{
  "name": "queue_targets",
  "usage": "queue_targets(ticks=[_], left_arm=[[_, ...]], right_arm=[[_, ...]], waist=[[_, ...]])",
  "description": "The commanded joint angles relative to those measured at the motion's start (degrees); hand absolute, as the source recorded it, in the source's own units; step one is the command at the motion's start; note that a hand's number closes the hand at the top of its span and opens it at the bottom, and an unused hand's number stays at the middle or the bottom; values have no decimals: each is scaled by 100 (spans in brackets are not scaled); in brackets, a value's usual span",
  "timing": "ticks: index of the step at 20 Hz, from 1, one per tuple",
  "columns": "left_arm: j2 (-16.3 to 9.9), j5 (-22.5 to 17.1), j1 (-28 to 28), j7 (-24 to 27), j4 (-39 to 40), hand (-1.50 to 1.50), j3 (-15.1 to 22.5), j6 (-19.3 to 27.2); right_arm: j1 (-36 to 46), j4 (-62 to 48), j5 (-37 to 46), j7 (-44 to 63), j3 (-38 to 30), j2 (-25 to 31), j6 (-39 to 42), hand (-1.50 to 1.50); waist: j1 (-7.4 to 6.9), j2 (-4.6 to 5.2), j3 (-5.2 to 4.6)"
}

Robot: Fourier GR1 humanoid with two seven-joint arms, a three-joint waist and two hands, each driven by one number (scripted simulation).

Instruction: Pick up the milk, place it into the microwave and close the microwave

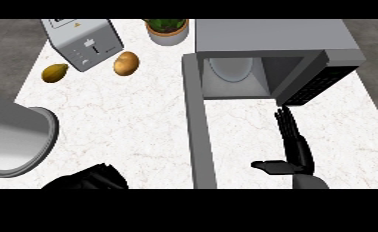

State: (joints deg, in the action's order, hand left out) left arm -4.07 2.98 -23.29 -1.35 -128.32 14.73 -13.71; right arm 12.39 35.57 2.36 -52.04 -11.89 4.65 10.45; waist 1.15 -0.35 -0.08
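White marbled counter (pixel 133 121) filled most of the frame, with dark floor showing past its left and upper edges. At the upper right stood the microwave (pixel 269 38), its door (pixel 198 126) swung wide and running down the middle of the frame as a long grey slab, and its cavity lay open toward me with a pale round turntable (pixel 232 68) inside. I could not find the milk anywhere: not on the counter, not in either hand, and nothing carton-like showed in the part of the cavity I could see, so I could not tell whether it was already inside or out of view. My right hand (pixel 294 143) was at the lower right, just below the microwave's mouth, its fingers straight and together pointing up the frame, thumb stuck out to the left, holding nothing. My left hand (pixel 92 177) showed only as a dark shape at the lower left edge, and I could not tell how it was set. At the upper left sat a toaster (pixel 83 43), a potato (pixel 126 63), a lemon-like fruit (pixel 55 72) and a potted plant (pixel 167 30); a metal sink (pixel 22 138) curved in at the left edge. I judged the placing possibly done, but closing the door was plainly left to do.
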Motion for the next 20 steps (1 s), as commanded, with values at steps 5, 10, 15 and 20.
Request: queue_targets(ticks=[5, 10, 15, 20], left_arm=[[42, 111, 800, -420, 599, 150, 318, -155], [60, 118, 1423, -357, 1340, 150, 456, -440], [129, 193, 1988, -619, 2241, 150, 817, -799], [402, 820, 2845, -451, 3175, 150, 1650, -105]], right_arm=[[-1521, 1687, -397, 145, 206, 149, 660, -150], [-2102, 2245, -634, 196, 136, 614, 1147, -150], [-2665, 3066, -758, 307, 303, 367, 973, -150], [-3016, 3424, -957, 299, 239, 583, 1168, -150]], waist=[[-63, 26, 5], [-50, 35, 6], [-8, 35, 2], [-14, 36, 6]])
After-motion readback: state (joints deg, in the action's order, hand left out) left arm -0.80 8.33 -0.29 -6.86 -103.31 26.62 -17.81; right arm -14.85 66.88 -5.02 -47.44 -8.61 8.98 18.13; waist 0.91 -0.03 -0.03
